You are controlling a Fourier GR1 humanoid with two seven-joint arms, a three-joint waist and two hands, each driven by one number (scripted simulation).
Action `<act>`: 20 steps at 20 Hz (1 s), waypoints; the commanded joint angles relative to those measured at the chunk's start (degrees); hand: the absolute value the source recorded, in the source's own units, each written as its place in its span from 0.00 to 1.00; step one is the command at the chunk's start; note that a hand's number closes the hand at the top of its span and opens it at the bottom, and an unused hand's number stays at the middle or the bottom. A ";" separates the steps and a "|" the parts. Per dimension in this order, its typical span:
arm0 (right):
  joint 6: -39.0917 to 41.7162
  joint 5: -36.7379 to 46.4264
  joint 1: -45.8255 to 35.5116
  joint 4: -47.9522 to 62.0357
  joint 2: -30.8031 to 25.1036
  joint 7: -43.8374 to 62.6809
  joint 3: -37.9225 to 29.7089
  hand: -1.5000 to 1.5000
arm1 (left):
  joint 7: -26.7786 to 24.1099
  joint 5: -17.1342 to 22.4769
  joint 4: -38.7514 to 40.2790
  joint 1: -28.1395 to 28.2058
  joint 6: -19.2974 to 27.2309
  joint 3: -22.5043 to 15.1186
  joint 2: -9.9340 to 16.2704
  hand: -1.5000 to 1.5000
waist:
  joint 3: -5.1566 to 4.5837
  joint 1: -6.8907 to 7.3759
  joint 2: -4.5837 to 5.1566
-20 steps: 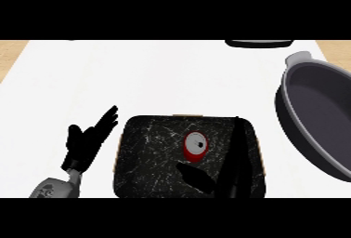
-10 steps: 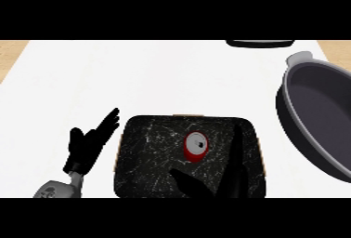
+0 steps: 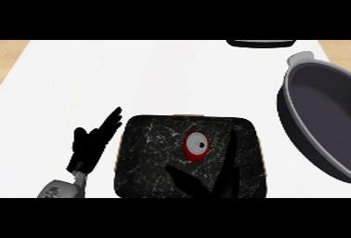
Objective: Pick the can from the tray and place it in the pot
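A red can (image 3: 195, 145) with a pale round top stands on the black marbled tray (image 3: 147, 153) in the lower middle of the head view. My right hand (image 3: 219, 179) hangs over the tray's near part, fingers straight and thumb spread, just below and right of the can, not touching it as far as I can see. At the right edge lies the big dark grey pot (image 3: 322, 116) with a pale rim. My left hand (image 3: 93, 142) rests open beside the tray's left edge, fingers pointing up.
A dark object (image 3: 260, 42) shows at the top edge of the white counter (image 3: 137, 74). Wooden surface (image 3: 10, 56) borders the counter at the far left.
My right hand has slid a little left and lower, its fingers now closer to the can's right side. The can, tray, pot and left hand have stayed put.
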 commanded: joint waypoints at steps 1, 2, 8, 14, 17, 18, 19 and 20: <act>-9.30 -11.18 -3.08 4.31 0.19 -5.02 0.39 0.00 | -1.07 -1.15 2.00 -1.07 -0.54 0.18 -0.90 0.50 | 0.02 0.03 0.09; -11.62 -13.71 -4.29 7.41 0.19 -7.32 1.09 0.00 | -1.90 -0.26 4.43 -2.12 -1.23 1.38 -1.40 0.50 | 0.02 0.03 0.15; -6.06 -27.74 -8.50 16.66 -1.22 -23.08 -0.02 1.00 | 0.74 -1.34 -0.68 1.32 -1.29 1.27 -1.98 0.50 | 0.02 0.18 0.02; -14.66 -41.28 -7.58 16.45 0.16 -39.47 3.49 1.00 | 0.30 -2.34 2.68 -3.10 -2.73 2.70 -2.76 0.50 | 0.05 0.06 0.10; -12.52 -49.14 -7.71 17.81 0.18 -49.85 3.13 1.00 | -0.59 -1.62 2.72 -1.87 -4.32 4.67 -1.24 0.50 | 0.08 0.24 0.10; -12.00 -46.76 -10.44 20.71 0.18 -49.73 -0.29 1.00 | 2.09 -1.98 -0.90 -1.00 -3.56 3.32 -1.35 0.50 | 0.08 0.40 0.07; -13.03 -49.24 -6.47 18.47 0.18 -54.76 1.51 1.00 | -1.85 -2.75 4.15 -1.55 -3.92 3.75 -2.49 0.50 | 0.07 0.09 0.12; -18.18 -45.15 -7.85 17.22 0.19 -51.03 3.55 1.00 | -0.80 -1.53 0.18 1.16 -5.27 4.76 -0.25 0.50 | 0.00 0.14 -0.06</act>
